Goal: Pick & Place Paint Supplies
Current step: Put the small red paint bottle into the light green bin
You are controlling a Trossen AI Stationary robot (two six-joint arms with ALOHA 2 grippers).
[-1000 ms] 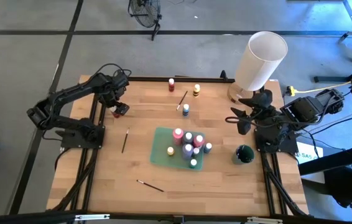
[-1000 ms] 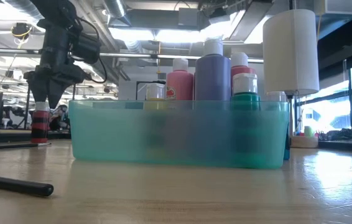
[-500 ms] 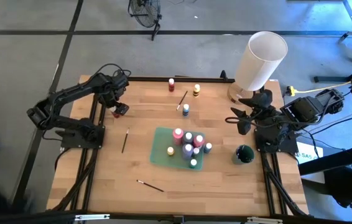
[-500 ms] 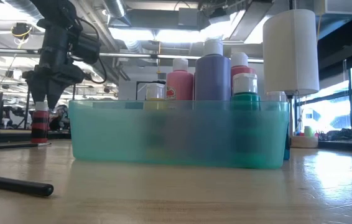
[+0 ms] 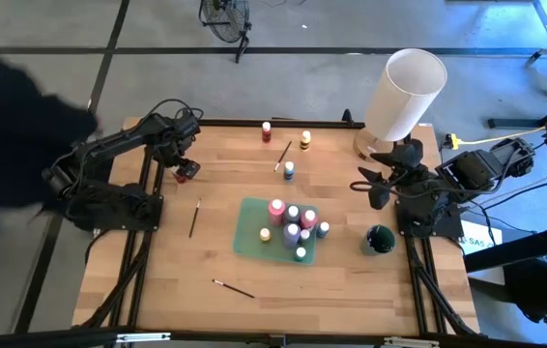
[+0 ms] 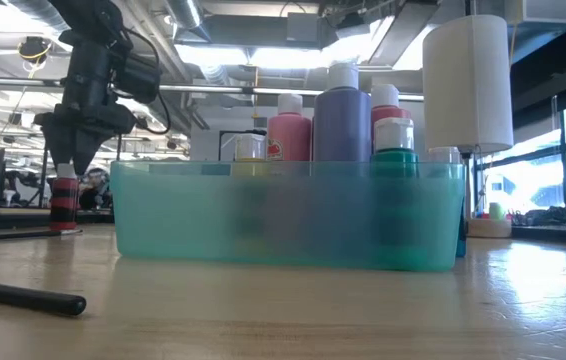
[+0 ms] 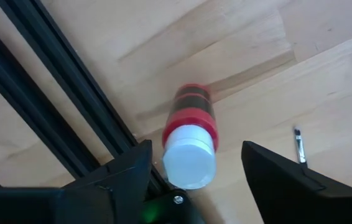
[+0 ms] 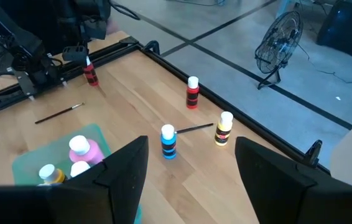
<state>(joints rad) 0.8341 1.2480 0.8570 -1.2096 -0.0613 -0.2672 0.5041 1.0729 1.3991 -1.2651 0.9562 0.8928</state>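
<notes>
A: From the table-level camera we note first a thin dark-handled brush (image 6: 23, 297) lying on the pale wooden table (image 6: 283, 320), nearest us. Behind it stands the translucent teal plastic tray (image 6: 288, 215), already holding several small paint bottles: pink, purple, green among them.

B: Agreed. Beyond the tray, at the table's left edge, the left gripper (image 7: 191, 163) hangs directly over a small red bottle with a white cap (image 7: 189, 140). Its fingers stand apart, one on each side of the cap; we see no contact yet, and the bottle stands upright on the wood beside the black frame rail (image 7: 51, 106).

A: We judge the step in hand to be the grasp of that red bottle. To do it well, we think the gripper should come down until the pads flank the body, not just the cap, stay centred so neither finger tips it, and keep off the rail.

B: Right gripper (image 8: 188, 158) waits at the table's right side, fingers apart, holding nothing.

A: Farther off, three more bottles, red (image 5: 267, 129), yellow (image 5: 305, 140) and blue (image 5: 289, 171), and another brush (image 5: 283, 155) remain on the wood near the far edge.
</notes>
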